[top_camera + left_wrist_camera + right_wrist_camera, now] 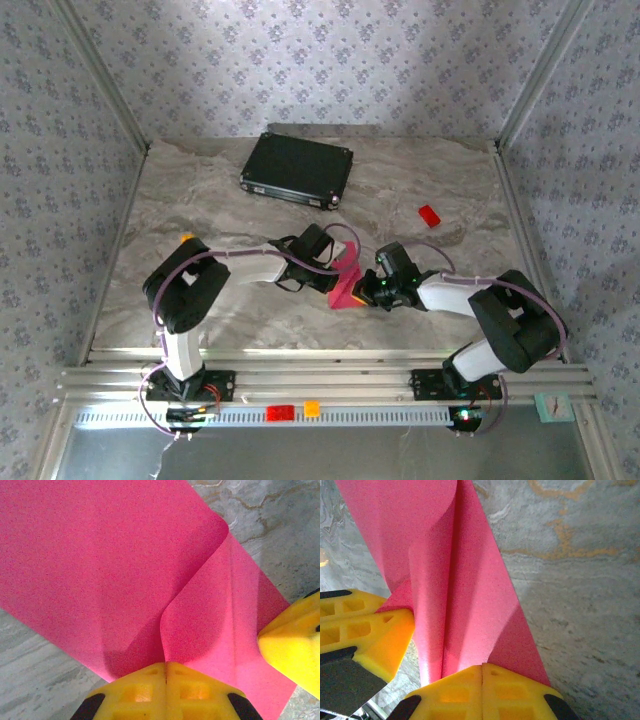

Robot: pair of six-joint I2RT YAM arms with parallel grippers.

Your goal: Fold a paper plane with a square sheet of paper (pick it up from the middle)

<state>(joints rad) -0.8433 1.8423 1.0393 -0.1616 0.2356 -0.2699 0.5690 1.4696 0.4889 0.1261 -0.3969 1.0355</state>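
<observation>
two robot arms met over the square sheet of paper (pixel 346 282) near the middle of the marble-patterned table (pixel 200 200), a little toward its near edge; the magenta-pink sheet stood between the two pincers, bent along a lengthwise crease into a loose trough rather than lying flat; the left gripper (pixel 166 666) had its yellow fingers pressed together with no gap between them, pinching one edge of the sheet where a rounded flap curled over the layer beneath; the right gripper (pixel 482 668) was likewise fully closed, its fingertips clamped on the paper at the foot of the fold, from the opposite side; each wrist camera caught a yellow finger of the other arm right against the sheet, the two pincers near one another; whether the paper's lower corner touched the table could not be told; a black case (pixel 298 168) lay closed toward the far edge, well apart from the paper; a small red block (pixel 429 215) sat to the right of the case, and a tiny orange cube (pixel 186 238) rested near the left arm's elbow
</observation>
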